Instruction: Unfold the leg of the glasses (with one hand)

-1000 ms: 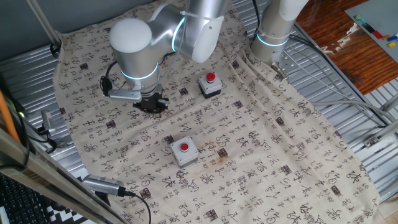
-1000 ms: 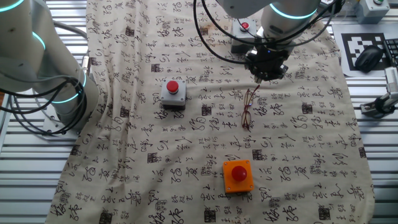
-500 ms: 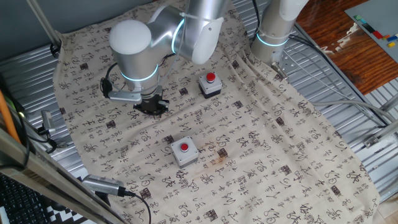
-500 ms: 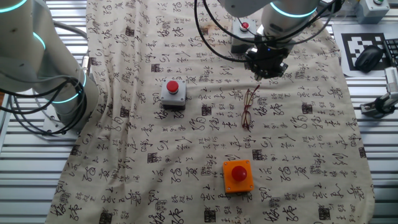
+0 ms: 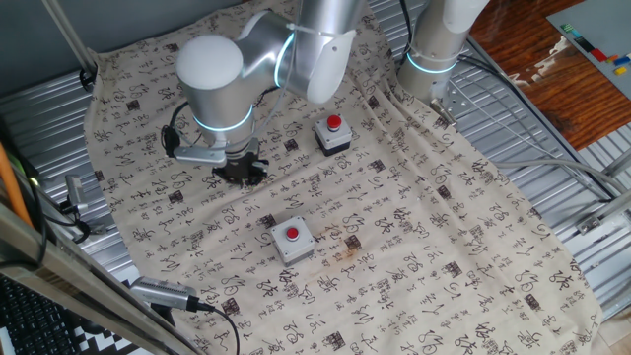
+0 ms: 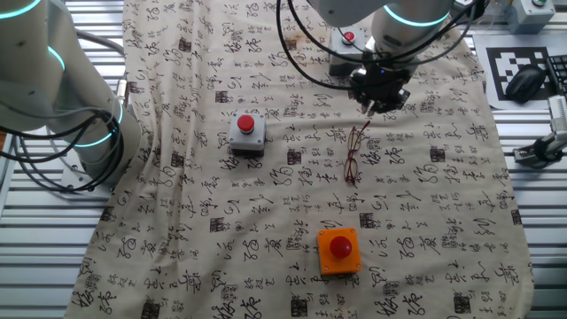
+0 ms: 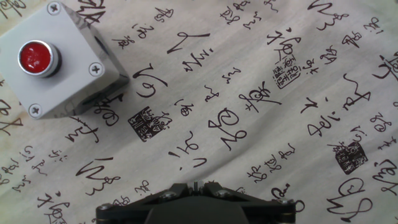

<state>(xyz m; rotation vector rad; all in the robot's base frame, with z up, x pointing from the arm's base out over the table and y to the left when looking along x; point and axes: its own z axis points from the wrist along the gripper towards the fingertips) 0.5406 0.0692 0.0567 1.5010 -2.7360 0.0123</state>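
Lighting's even and pretty bright in all three views, looks like soft overhead light. The cloth (image 6: 266,204) reads clearly and its print is crisp in both fixed views. Shadows are short and soft: a small one tucked under the arm (image 5: 222,79), and a darker one beside the grey box (image 7: 56,59) in the hand view. Slight glare on the arm's white shell. The hand view is sharp on the cloth, a bit dim along its bottom edge. No obvious blur.

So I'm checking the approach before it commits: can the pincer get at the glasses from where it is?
Probably yes. The pincer hangs just beyond one end of the glasses, which lie alone on the cloth with nothing between.
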